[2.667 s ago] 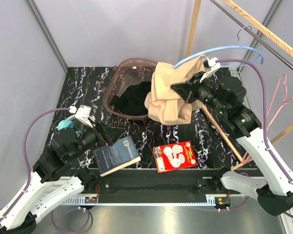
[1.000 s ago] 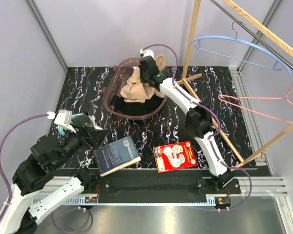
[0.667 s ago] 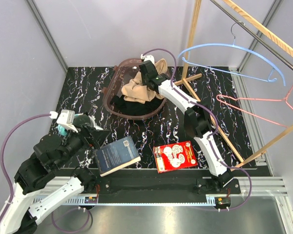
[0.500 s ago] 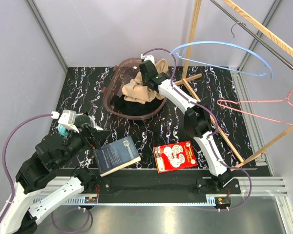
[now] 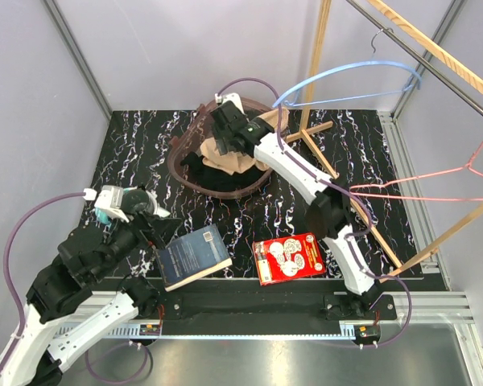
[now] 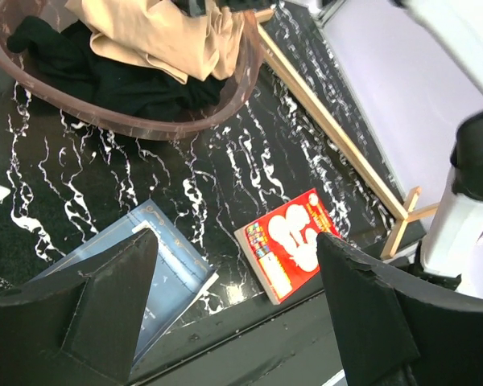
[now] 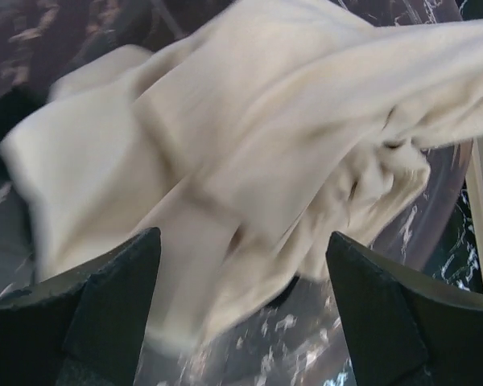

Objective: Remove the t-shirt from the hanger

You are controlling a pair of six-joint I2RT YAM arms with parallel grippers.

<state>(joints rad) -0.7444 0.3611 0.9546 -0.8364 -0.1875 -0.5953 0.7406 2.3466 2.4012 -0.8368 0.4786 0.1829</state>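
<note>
The beige t-shirt (image 5: 232, 158) lies crumpled in the brown basket (image 5: 179, 147) at the back of the table, on top of a black garment (image 5: 200, 167). It fills the right wrist view (image 7: 249, 145). My right gripper (image 5: 228, 145) hangs just above it, open (image 7: 241, 305), holding nothing. The blue hanger (image 5: 346, 76) hangs bare from the metal rail (image 5: 435, 56) at the upper right. My left gripper (image 5: 159, 227) is open (image 6: 237, 314) over the near left of the table, far from the t-shirt (image 6: 161, 32).
A blue book (image 5: 193, 256) and a red book (image 5: 288, 257) lie near the front edge. A pink hanger (image 5: 419, 189) hangs on the right. The rack's wooden post (image 5: 315, 56) and floor bars (image 5: 362, 221) stand just right of the basket.
My right gripper has opened and let go of the t-shirt, which now rests in the basket. The gripper moved far down and left. The bare blue hanger keeps swinging.
</note>
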